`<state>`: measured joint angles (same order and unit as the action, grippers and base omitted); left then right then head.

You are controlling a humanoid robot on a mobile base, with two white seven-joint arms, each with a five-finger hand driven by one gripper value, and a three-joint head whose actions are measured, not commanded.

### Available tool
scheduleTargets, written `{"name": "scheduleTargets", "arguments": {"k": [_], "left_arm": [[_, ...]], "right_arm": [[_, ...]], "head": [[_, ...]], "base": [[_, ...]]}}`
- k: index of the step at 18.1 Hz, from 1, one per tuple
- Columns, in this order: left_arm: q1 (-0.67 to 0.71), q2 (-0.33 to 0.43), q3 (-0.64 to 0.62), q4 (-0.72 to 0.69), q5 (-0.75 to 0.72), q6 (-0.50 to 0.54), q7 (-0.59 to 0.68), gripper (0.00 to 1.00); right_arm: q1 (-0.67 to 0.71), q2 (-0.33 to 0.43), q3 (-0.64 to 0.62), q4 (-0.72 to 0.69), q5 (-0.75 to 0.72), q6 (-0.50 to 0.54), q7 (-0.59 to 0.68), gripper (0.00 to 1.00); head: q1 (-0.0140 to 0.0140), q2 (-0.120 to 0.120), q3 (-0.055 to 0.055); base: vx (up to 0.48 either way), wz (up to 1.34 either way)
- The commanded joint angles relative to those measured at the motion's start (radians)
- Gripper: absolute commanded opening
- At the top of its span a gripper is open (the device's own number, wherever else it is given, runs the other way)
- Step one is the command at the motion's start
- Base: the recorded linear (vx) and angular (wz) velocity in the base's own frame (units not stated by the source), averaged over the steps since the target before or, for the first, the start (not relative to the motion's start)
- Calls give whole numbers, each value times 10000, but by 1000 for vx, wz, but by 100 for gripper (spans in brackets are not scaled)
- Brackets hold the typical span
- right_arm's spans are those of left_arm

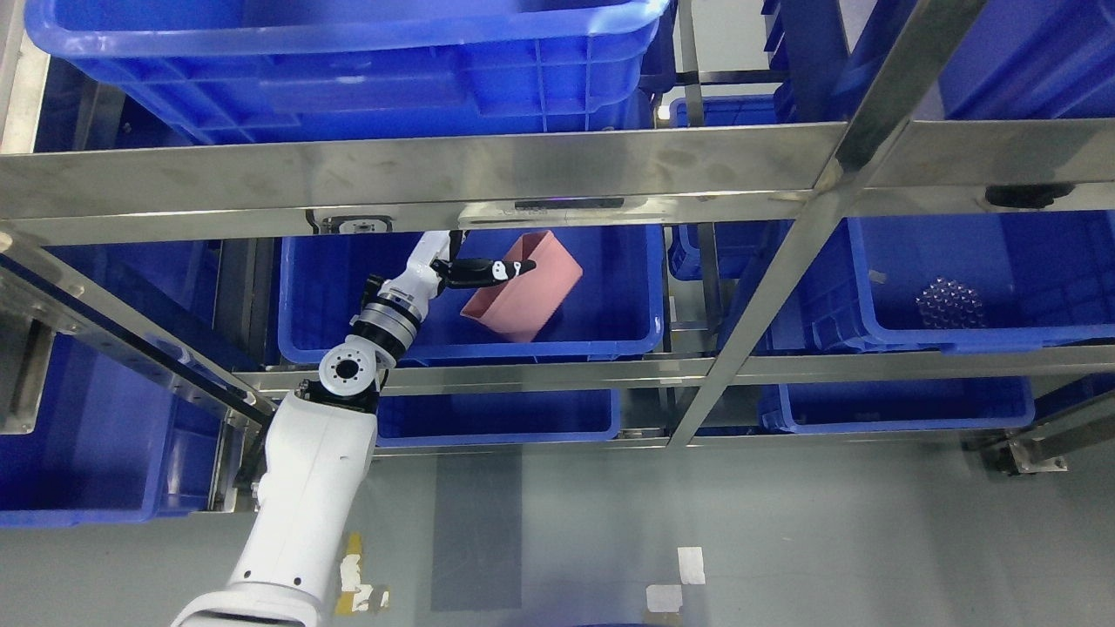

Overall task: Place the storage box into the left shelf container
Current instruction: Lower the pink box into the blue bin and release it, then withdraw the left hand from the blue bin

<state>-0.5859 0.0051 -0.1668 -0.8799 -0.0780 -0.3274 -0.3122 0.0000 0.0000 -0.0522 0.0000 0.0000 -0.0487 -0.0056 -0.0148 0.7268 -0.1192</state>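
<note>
A pink storage box (521,287) is tilted inside a blue shelf container (601,335) on the middle shelf level. My left hand (496,270) reaches into that container from the lower left, and its black fingers are closed on the box's upper left rim. The box's lower end is down near the container's floor; I cannot tell if it touches. My right arm is out of view.
A steel shelf beam (557,174) crosses just above the hand. A diagonal steel post (775,287) stands to the right. Another blue bin (984,287) on the right holds a cluster of small shiny balls (949,302). More blue bins sit above and below.
</note>
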Motion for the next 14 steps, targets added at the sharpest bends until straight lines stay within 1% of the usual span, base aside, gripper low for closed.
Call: {"name": "scheduleTargets", "arguments": {"k": [1,2,4,5,7,9,11,14], "left_arm": [[931,124,1223,-2177,1188,-100,434,99],[1406,124,1208,-2868,1513,-100,953,99],[2479,124,1086,-4614,1654,-116,2348,99],[2894,124,1039,-5291,1670,-116,2704,99],[3677,124,1039,-6551,1731,-192,2845,99],[4368,124,1009,-7122,1762,-636,2845,99],[4936,124,1008,-7459,1762,-637,2861,99],[5077,124,1054,-7967,1777,-607,2876,100]], "right_arm": [[-46,-174,1,-174,-215,-4,25,100],[-31,-174,1,-174,-215,-19,25,100],[-46,-174,1,-174,-215,-4,25,100],[-46,-174,1,-174,-215,-19,25,100],[-46,-174,1,-174,-215,-4,25,100],[-30,-174,1,-174,-215,-4,41,100],[-46,-174,1,-174,-215,-4,25,100],[-46,-174,1,-174,-215,-19,26,100]], "head": [[0,0,0],[0,0,0],[0,0,0],[0,0,0],[0,0,0],[0,0,0],[0,0,0],[0,0,0]], "base": [[0,0],[0,0],[0,0],[0,0],[0,0],[0,0],[0,0],[0,0]]}}
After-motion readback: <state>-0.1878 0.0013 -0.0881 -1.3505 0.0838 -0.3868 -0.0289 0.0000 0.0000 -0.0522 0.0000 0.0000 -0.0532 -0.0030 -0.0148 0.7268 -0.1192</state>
